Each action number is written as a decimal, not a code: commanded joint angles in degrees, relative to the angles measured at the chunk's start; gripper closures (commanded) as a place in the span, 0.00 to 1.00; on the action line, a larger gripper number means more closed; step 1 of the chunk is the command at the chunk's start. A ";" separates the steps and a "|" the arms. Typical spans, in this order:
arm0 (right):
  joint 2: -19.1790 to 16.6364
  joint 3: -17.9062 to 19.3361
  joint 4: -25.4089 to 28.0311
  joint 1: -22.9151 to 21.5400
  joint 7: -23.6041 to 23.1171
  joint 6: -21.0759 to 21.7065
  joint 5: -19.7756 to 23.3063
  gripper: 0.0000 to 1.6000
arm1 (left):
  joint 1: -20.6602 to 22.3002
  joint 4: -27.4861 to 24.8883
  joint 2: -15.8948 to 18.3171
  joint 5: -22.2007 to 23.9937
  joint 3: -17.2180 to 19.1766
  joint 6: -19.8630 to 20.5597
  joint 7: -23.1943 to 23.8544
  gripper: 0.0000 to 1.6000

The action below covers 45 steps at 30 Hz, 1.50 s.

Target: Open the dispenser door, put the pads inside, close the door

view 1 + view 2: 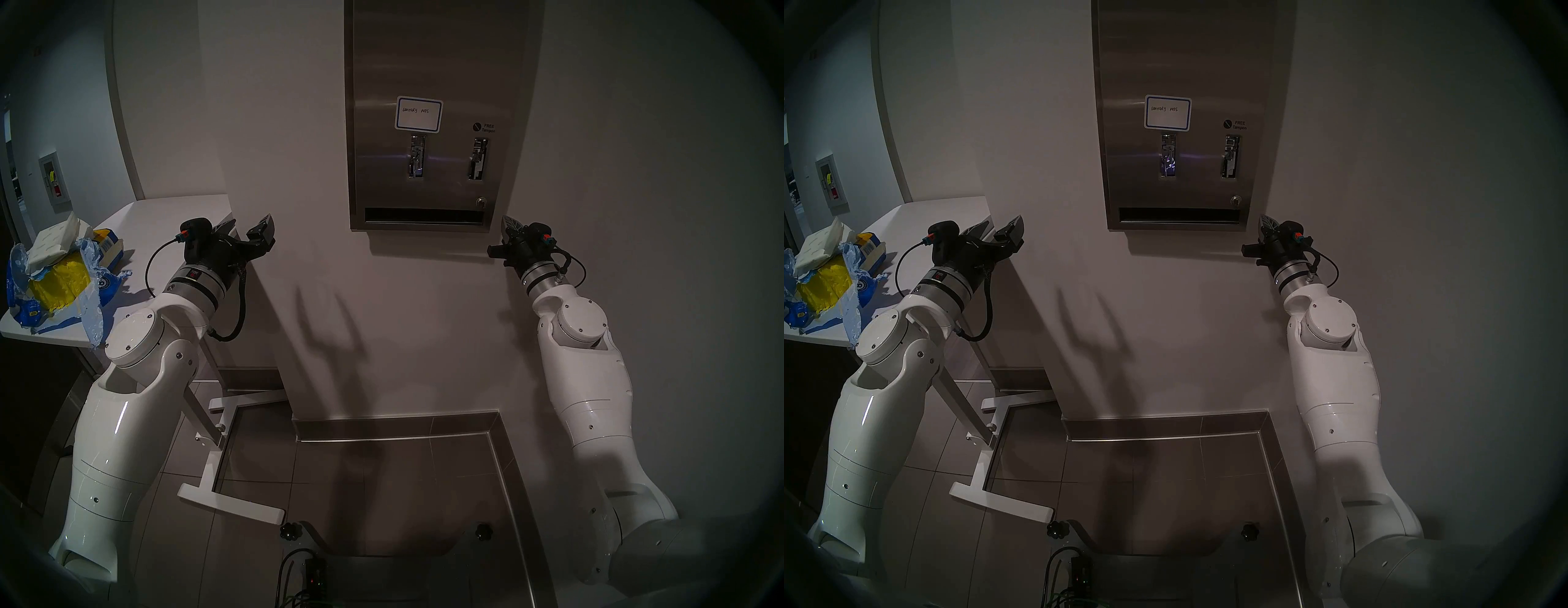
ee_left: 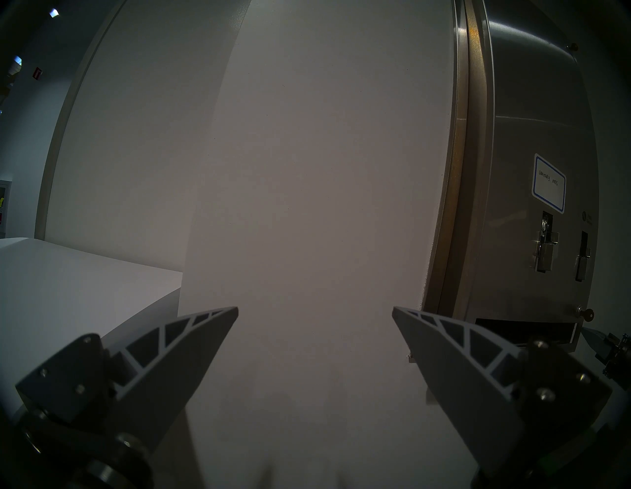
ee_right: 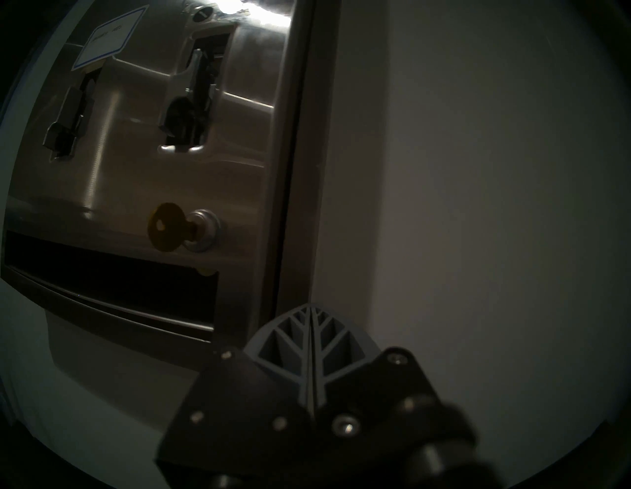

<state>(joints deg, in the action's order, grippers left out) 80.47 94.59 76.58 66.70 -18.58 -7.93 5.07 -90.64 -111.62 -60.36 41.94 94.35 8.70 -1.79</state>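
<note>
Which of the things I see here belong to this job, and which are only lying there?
For the job:
- door, shut
- key in its lock
- white pads on the table
- left claw, open
- right claw, shut, empty

Lying about:
- yellow bundles
- torn blue plastic

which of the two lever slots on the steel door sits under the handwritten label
The left chrome lever slot on the brushed-steel dispenser door, directly below the blue-bordered white label.

Pads (image 1: 53, 242) on table (image 1: 178, 212), left of dispenser door (image 1: 432, 76); key (image 3: 164, 227) apparently in lock.
</note>
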 commanded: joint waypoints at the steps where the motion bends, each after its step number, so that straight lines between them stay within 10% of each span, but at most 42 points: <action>1: -2.50 -1.08 0.65 -4.05 -4.53 -3.18 0.37 1.00 | 1.46 -1.43 0.06 0.02 0.60 -0.65 0.03 0.00; 17: -6.48 -0.59 1.69 -2.38 -13.98 -4.88 4.42 1.00 | 1.47 -1.44 0.05 0.02 0.60 -0.66 0.02 0.00; 45: -20.75 5.45 6.53 5.58 -39.74 0.64 29.34 1.00 | 1.46 -1.41 0.07 0.02 0.60 -0.62 0.05 0.00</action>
<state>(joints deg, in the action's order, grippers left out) 64.71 97.64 81.15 71.83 -52.63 -9.55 28.54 -90.65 -111.61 -60.36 41.94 94.35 8.73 -1.77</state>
